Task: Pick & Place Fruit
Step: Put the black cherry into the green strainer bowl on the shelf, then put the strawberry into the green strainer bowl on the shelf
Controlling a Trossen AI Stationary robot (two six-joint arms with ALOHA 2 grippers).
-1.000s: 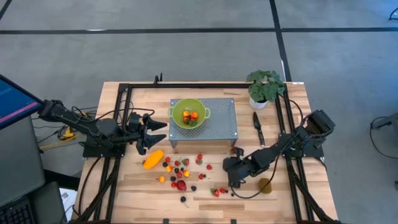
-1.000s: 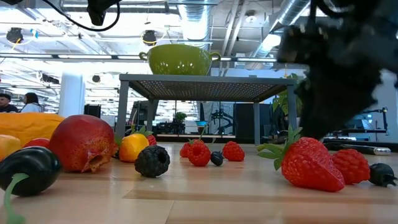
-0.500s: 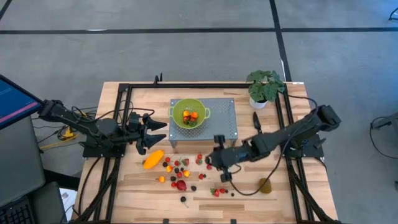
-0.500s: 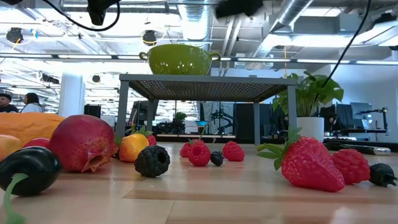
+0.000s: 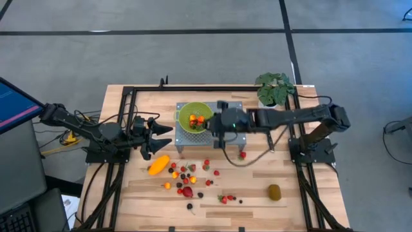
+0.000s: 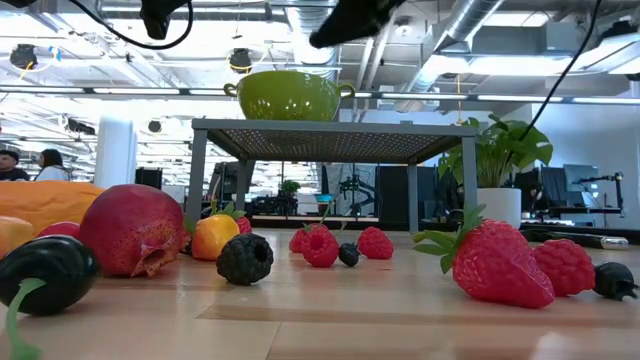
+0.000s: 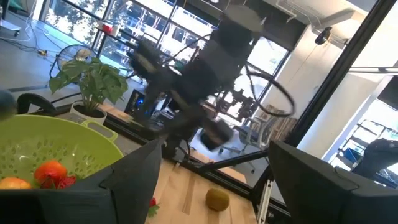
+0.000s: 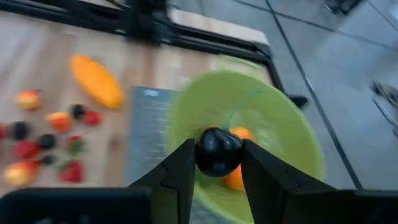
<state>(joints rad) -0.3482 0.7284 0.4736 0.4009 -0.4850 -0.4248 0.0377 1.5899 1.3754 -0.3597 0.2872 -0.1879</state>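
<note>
Dark berry (image 8: 219, 151) pinched in the right gripper's (image 5: 219, 122) jaws now hangs over the green colander (image 5: 183, 124) on the grey stand (image 5: 233, 129), swung up from the counter (image 5: 257, 193) a second ago; release seems next. Left gripper (image 5: 159, 136) waits beside, jaws open.

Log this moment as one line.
right gripper: holding dark berry above green colander | left gripper: open, waiting beside rack | colander: holds orange fruit
</note>
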